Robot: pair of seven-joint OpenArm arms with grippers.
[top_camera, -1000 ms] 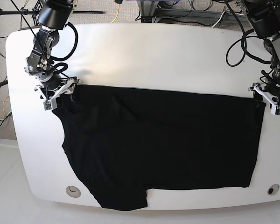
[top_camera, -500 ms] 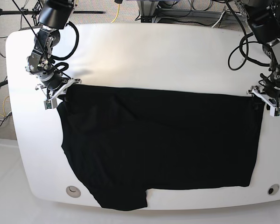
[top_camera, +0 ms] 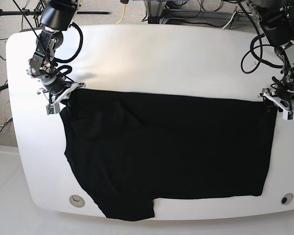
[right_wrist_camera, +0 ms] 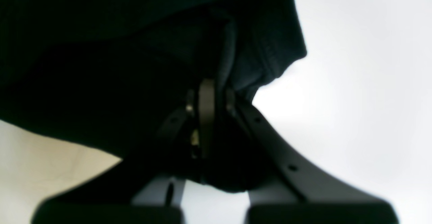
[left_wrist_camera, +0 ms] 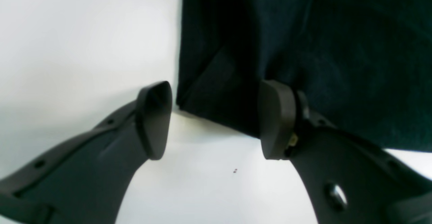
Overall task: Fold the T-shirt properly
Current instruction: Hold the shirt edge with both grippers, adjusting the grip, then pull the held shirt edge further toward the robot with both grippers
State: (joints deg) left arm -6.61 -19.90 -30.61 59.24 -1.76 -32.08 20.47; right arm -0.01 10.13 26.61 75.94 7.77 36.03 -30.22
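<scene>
Since a second ago the right claw (top_camera: 57, 96) has pinched shut on a corner of the black T-shirt (top_camera: 166, 152) spread flat on the white surface (top_camera: 161, 58), while the left claw (top_camera: 280, 104) gapes open astride the opposite corner; cloth is likely light, limp, so grip hems at corners.

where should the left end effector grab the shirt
At the shirt's far corner by the left end effector, coming in low from the table's bare side. The cloth edge and a small fold already sit between its open jaws, so closing there pinches hem, matching the right end effector's grip.
</scene>
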